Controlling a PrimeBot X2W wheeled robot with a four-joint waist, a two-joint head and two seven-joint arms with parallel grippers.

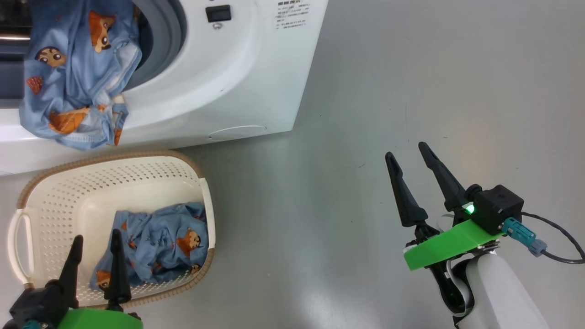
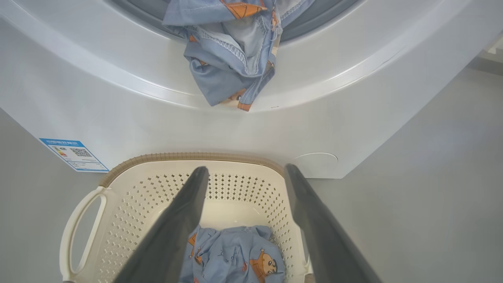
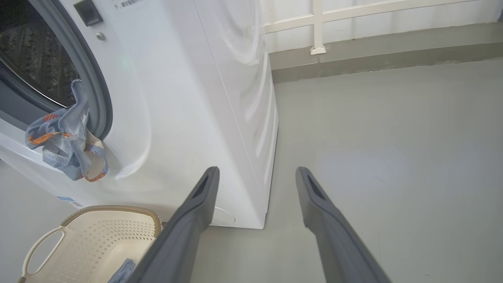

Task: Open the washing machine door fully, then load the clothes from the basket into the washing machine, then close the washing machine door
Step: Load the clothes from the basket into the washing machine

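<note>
A light-blue bear-print piece [image 1: 73,77] hangs crumpled over the lower lip of the washer [image 1: 219,82] mouth. It is partly inside against the grey seal [image 1: 169,27] and partly trailing down the white front. A second piece [image 1: 160,242] of the same print lies bunched in the near right corner of the basket [image 1: 105,159], which stands on the floor [image 1: 365,91] just before the washer. The left claw [image 1: 97,235] hovers released over the basket, its fingers spread beside that bundle. The right claw [image 1: 406,151] is also released and empty, over the floor well to the right. A round filter cap [image 1: 237,132] sits low on the washer front.
</note>
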